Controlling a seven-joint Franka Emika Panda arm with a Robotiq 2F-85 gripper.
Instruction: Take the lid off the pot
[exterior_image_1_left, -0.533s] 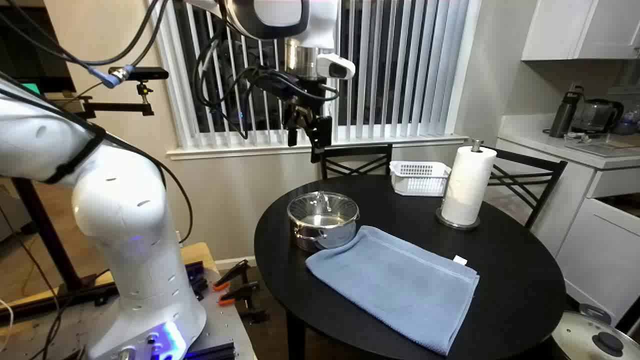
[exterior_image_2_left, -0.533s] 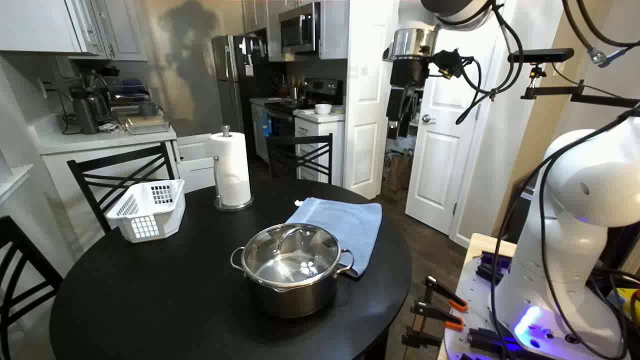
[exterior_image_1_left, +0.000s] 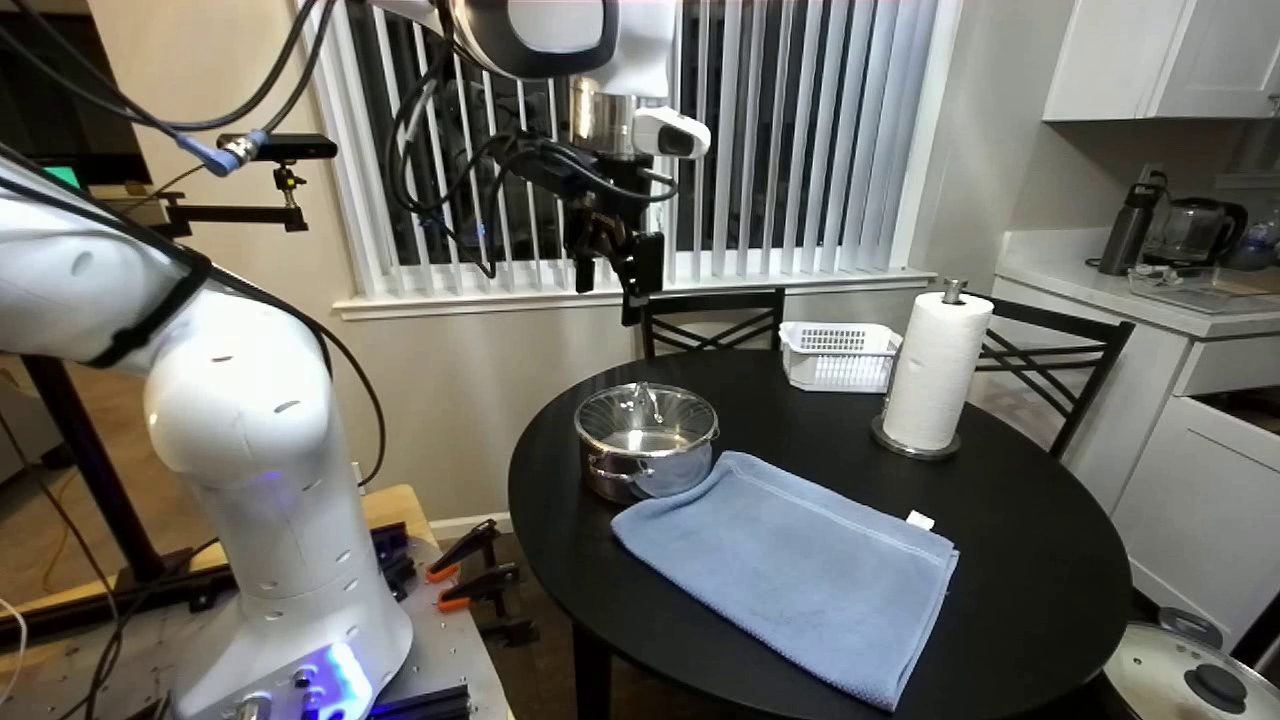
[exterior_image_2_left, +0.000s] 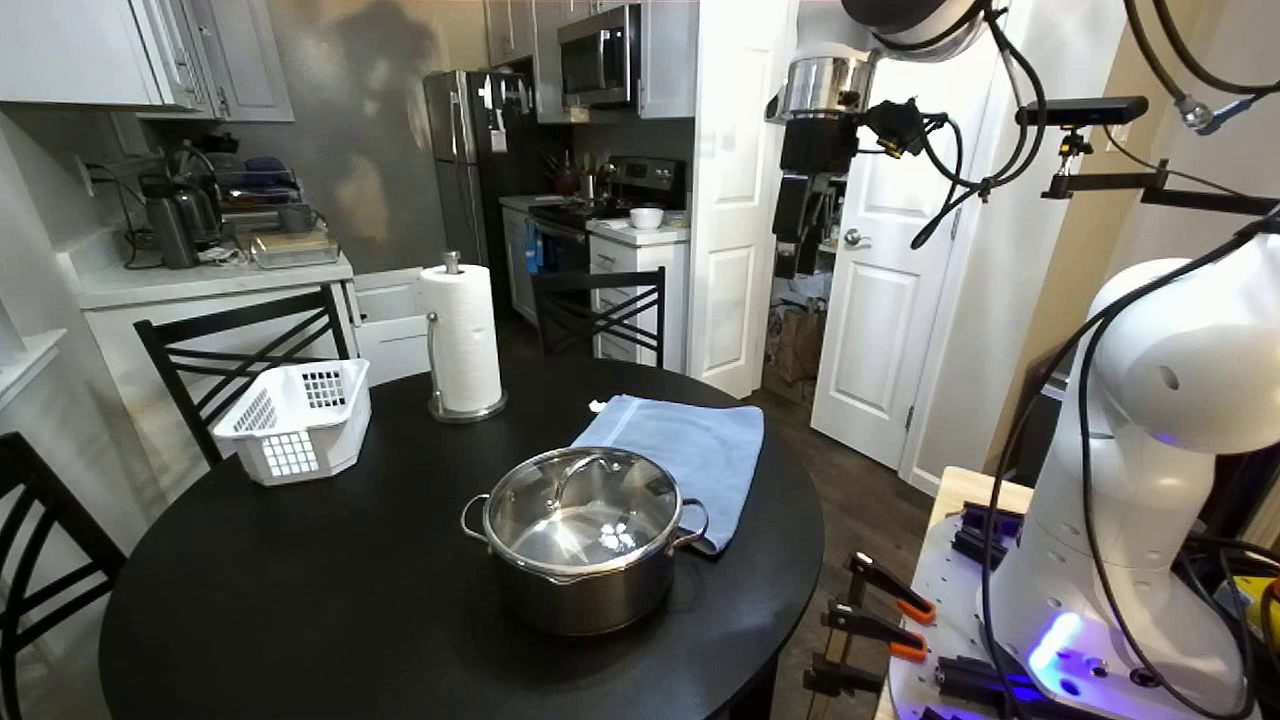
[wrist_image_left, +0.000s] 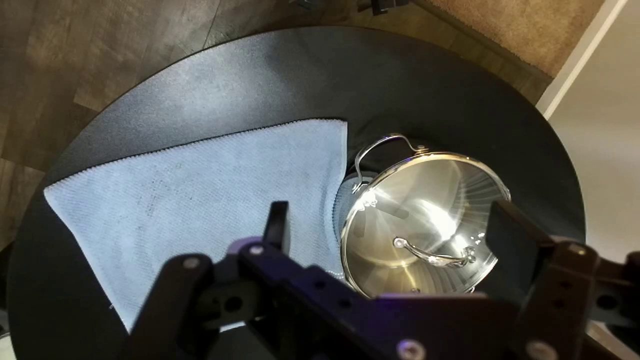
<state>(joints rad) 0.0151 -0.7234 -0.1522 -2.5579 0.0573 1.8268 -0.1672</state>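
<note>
White jointed robot arm (exterior_image_1_left: 262, 425): at the left in an exterior view, reaching right, above the black round bench (exterior_image_1_left: 1040, 570).
Black two-fingered gripper (exterior_image_1_left: 609, 294): next to the right, hanging well above the bench; jaws spread wide, grasping nothing.
Shiny two-handled stainless-steel pot (exterior_image_1_left: 645, 472): upright on the left part of the bench, well below the gripper.
Round see-through glass lid (exterior_image_2_left: 584, 515): thin metal rim, seated on the pot in both exterior views, not yet lifted.
Lid's feel: probably middling in weight and stiff all through, with no give if pulled crooked; the glass and polished metal look slippery, and the glass could chip or crack if dropped.
Arched shiny metal handle (wrist_image_left: 433, 258): the place to take hold, at the middle of its span, where the lid should hang level; gripping one end would likely tip it. In the wrist view it runs nearly along the line on which the jaws stand apart, so the gripper probably needs turning to pinch across the bar.
Blue-grey rectangular cloth (exterior_image_1_left: 790, 570): right of the pot and nearer, touching it or just beside, I cannot tell which; soft, so likely a kinder resting place for glass than the hard bench.
White perforated plastic basket (exterior_image_1_left: 840, 360): far side, right of the pot.
White paper towel roll (exterior_image_1_left: 938, 372): upright, farther right, well apart from the pot.
</note>
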